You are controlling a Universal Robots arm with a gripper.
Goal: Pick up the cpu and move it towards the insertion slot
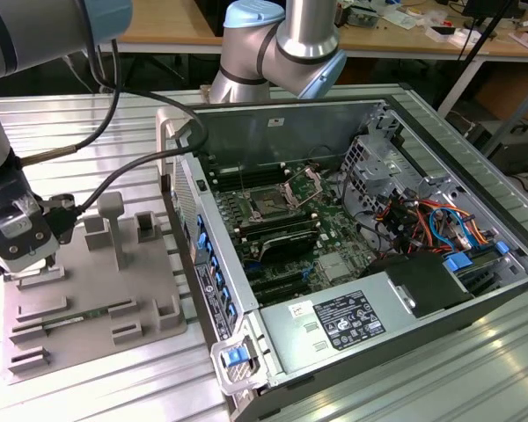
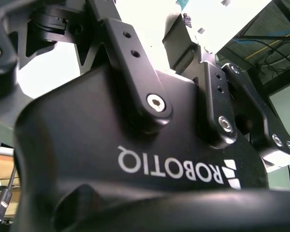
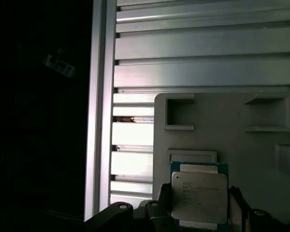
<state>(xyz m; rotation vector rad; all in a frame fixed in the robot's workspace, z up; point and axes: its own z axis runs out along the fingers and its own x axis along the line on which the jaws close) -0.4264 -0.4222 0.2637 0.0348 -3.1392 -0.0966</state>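
Barely started, I reckon. My end effector point(image 1: 26, 262) is over the grey tray point(image 1: 97, 299) at the exterior view's left edge, straddling the cpu point(image 3: 199, 195); can't tell if it's clamped. The insertion slot point(image 1: 271, 205) sits mid-frame, well apart.

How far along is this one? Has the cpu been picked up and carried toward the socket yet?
Done: the gripper is down at the grey tray, right at the cpu in the first wrist view. In hand: the pick itself; a firm grip cannot be confirmed. Left: the whole carry, since the insertion slot sits inside the open computer case, toward the exterior view's right.
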